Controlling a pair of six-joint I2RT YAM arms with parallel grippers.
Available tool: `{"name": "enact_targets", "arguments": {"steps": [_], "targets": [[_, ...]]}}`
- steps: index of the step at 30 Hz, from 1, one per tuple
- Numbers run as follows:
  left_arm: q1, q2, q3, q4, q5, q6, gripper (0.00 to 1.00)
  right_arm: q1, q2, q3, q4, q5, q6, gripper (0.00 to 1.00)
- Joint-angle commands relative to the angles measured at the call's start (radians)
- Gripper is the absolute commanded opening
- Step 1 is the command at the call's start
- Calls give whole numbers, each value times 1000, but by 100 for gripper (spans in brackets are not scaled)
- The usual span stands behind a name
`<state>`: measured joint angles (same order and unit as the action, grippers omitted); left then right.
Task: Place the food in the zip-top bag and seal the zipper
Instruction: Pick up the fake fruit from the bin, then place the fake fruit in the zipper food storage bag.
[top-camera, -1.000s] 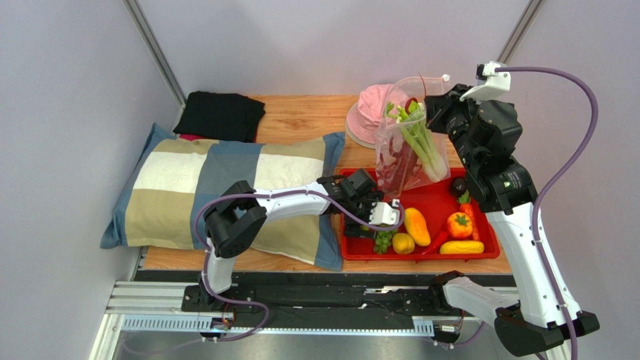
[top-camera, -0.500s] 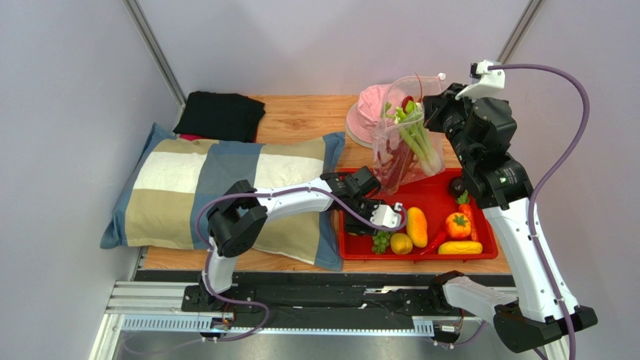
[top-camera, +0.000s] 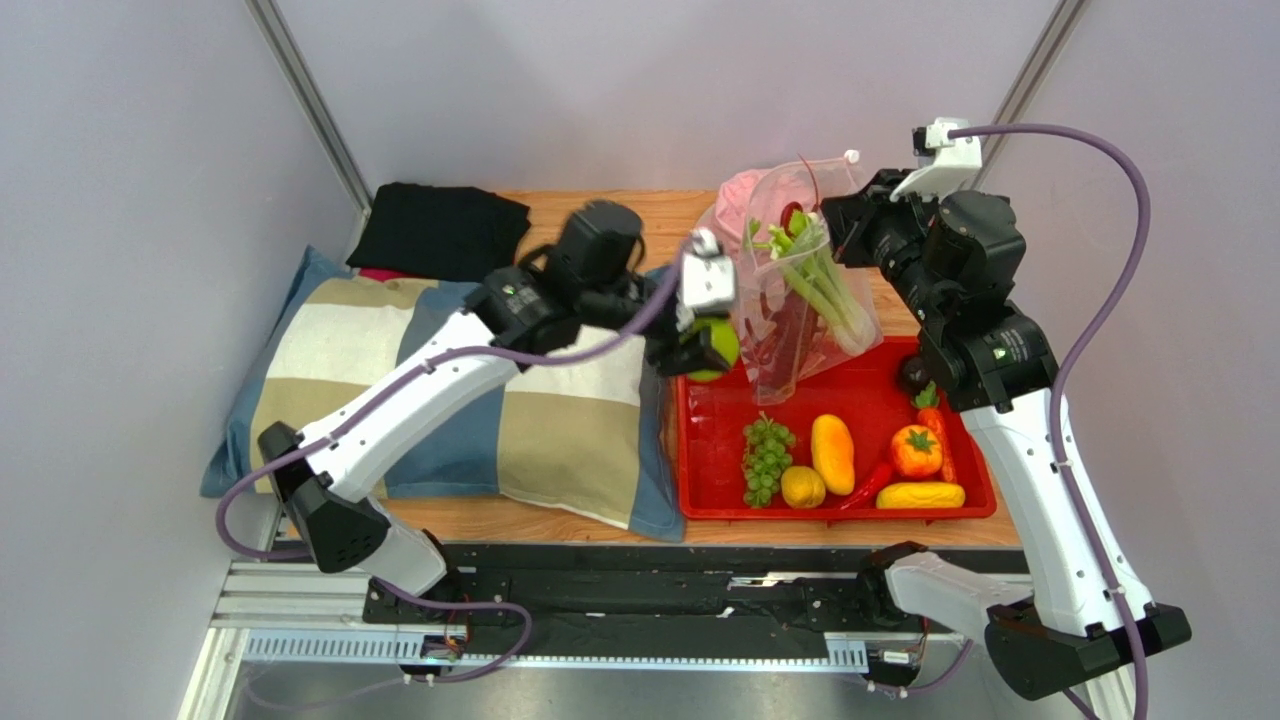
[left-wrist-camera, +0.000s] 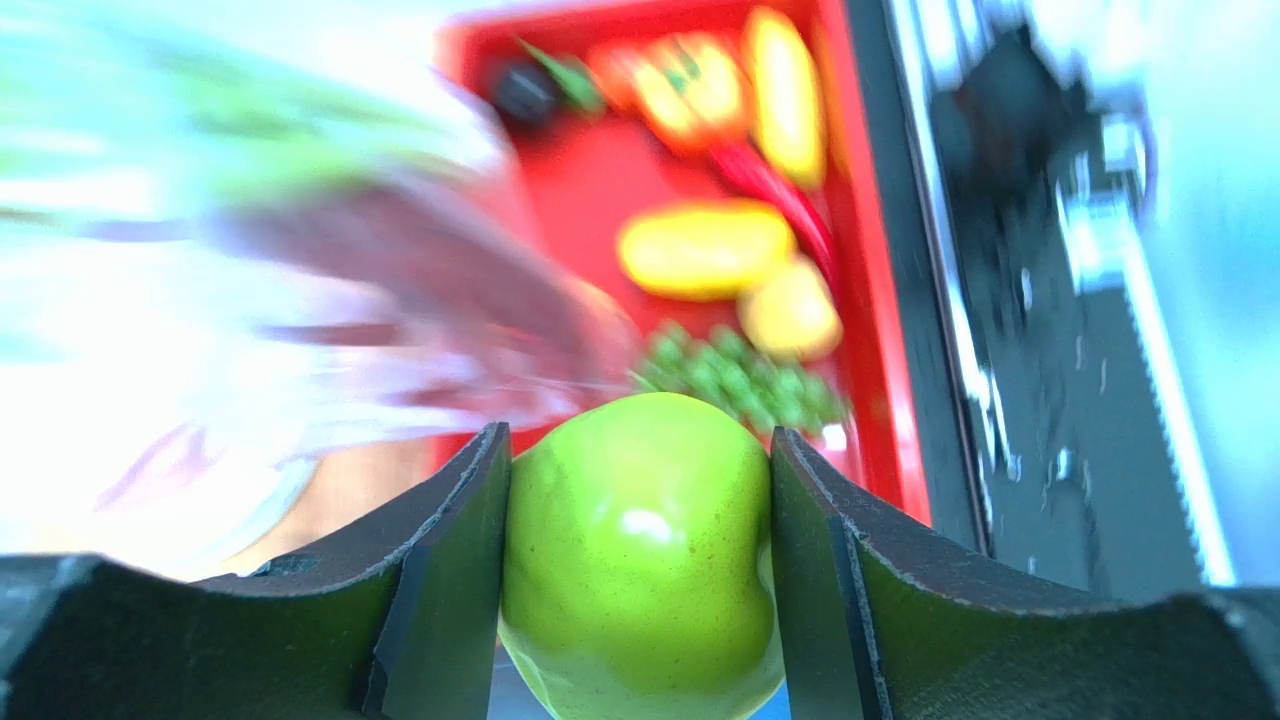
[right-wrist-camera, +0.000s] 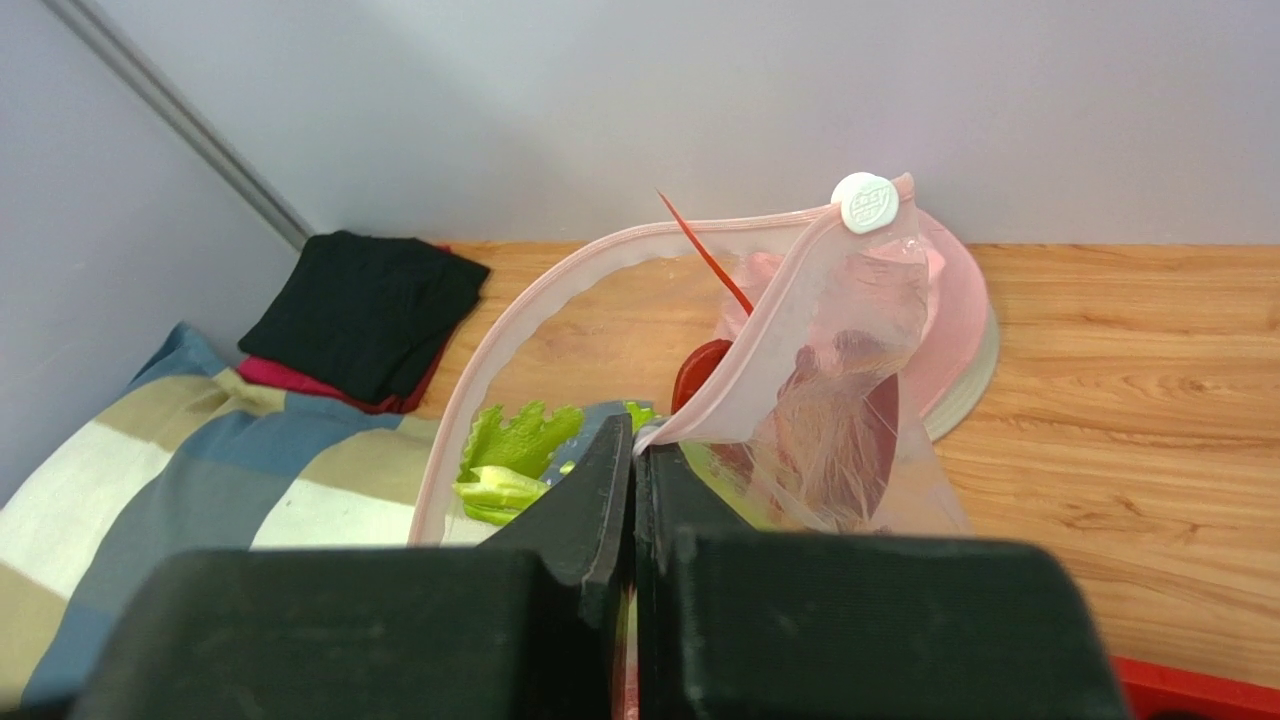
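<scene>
My right gripper is shut on the rim of the clear dotted zip-top bag and holds it up, mouth open, above the back of the red tray. The pale pink zipper strip rings the open mouth. The celery and the red lobster are inside. My left gripper is shut on the green apple, in the air just left of the bag. The green grape bunch lies in the tray.
The tray also holds a yellow mango, a tomato, a lemon, a yellow corn-like piece and a dark fruit. A pink hat sits behind the bag. A striped pillow and black cloth lie left.
My left gripper has lifted out of the tray with the green apple and moved up and back to the bag's left side. The right gripper has held the bag at about the same height.
</scene>
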<state>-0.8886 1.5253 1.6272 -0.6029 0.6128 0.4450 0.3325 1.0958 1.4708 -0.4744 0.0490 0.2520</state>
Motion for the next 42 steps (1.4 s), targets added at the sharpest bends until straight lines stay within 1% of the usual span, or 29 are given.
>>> {"name": "enact_targets", "arguments": {"steps": [1, 2, 4, 5, 7, 8, 9, 13, 16, 19, 21, 25, 27, 32, 34, 38, 42], "targets": [[126, -50, 163, 75, 91, -288, 0, -4, -5, 39, 103, -150, -37, 0], [155, -48, 236, 116, 53, -358, 0, -3, -4, 37, 102, -172, -40, 0], [171, -28, 301, 155, 6, -399, 0, -4, -2, 33, 102, -225, -42, 0], [169, -14, 363, 172, -54, -419, 0, -3, -1, 29, 103, -242, -42, 0], [171, 32, 419, 184, -109, -439, 0, -4, 3, 33, 102, -291, -46, 0], [171, 47, 453, 207, -160, -468, 0, -4, 4, 33, 103, -307, -48, 0], [171, 73, 465, 215, -175, -477, 0, -4, 6, 33, 103, -328, -48, 0], [166, 128, 490, 291, -197, -491, 0, -3, 16, 37, 109, -370, -37, 0], [139, 164, 493, 311, -212, -447, 0, -4, 21, 36, 125, -408, -22, 0], [103, 182, 451, 336, -255, -366, 0, -3, 24, 39, 148, -449, -2, 0], [97, 196, 410, 357, -292, -365, 0, -3, 26, 42, 152, -471, 3, 0], [97, 239, 413, 325, -338, -377, 0, -3, 27, 46, 160, -500, 13, 0], [97, 251, 413, 304, -331, -402, 0, -3, 29, 51, 164, -505, 13, 0], [96, 245, 373, 241, -199, -471, 0, -3, 41, 65, 163, -508, 6, 0], [96, 253, 381, 186, -177, -491, 0, -4, 42, 69, 163, -508, 3, 0], [97, 257, 376, 138, -73, -517, 0, -3, 47, 75, 158, -518, -3, 0], [96, 280, 422, 83, 33, -555, 6, -3, 47, 82, 151, -543, -13, 0]]}}
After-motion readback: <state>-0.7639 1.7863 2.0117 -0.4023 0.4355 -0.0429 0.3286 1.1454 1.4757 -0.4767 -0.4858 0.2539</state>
